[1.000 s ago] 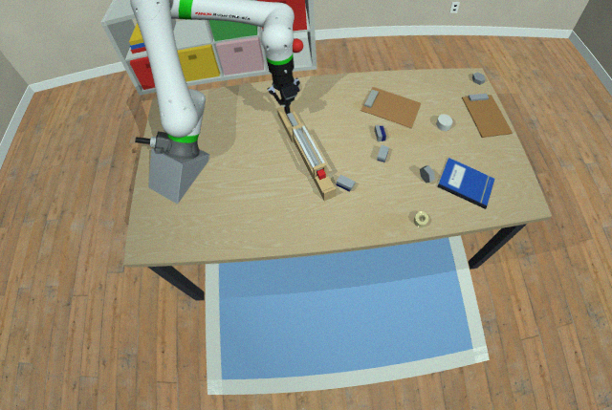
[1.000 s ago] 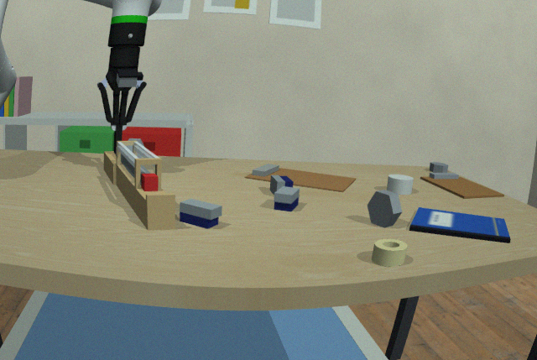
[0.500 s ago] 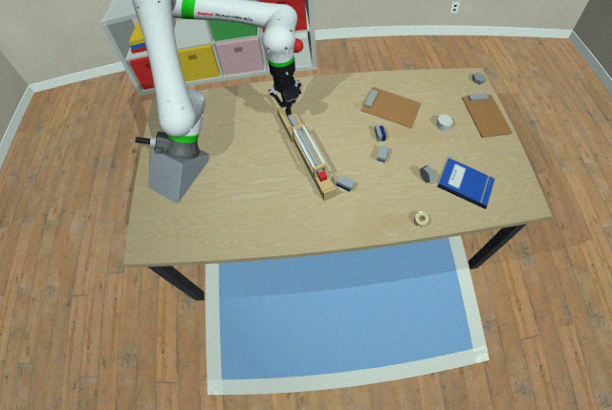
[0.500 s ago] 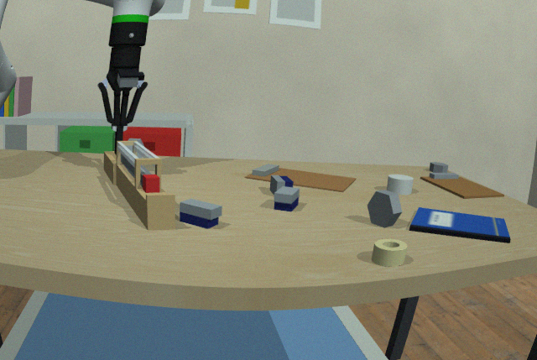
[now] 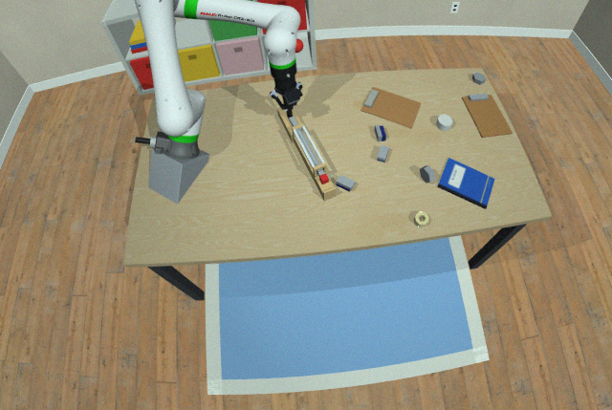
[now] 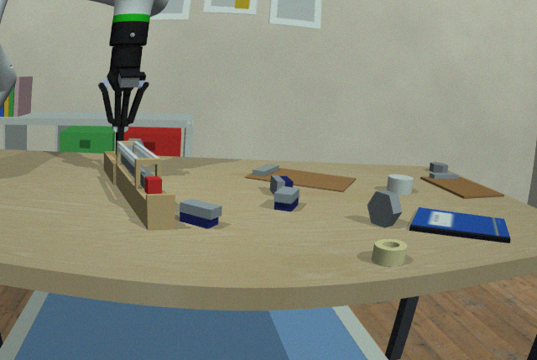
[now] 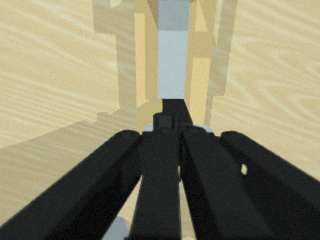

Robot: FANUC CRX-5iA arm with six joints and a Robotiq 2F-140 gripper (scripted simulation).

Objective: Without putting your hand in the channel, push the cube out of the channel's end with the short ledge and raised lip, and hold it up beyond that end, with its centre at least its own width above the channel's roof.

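The long wooden channel (image 5: 306,148) lies at an angle in the middle of the table, with a clear roof over its middle part; it also shows in the exterior view (image 6: 134,178). The red cube (image 5: 323,179) sits at the channel's near end, on the short ledge behind the raised lip, and shows in the exterior view (image 6: 152,184). A grey bar (image 5: 295,120) lies in the channel's far end and shows in the wrist view (image 7: 173,55). My gripper (image 5: 288,111) points straight down with its fingers shut together, the tips (image 7: 172,112) just behind the grey bar's far end. I cannot tell if they touch it.
A grey and blue block (image 5: 344,182) lies right beside the lip end of the channel. Five more small blocks (image 5: 381,143), a grey hexagon (image 5: 426,173), a blue book (image 5: 467,182), a tape ring (image 5: 421,218), a white cylinder (image 5: 444,121) and two brown boards (image 5: 391,106) lie to the right.
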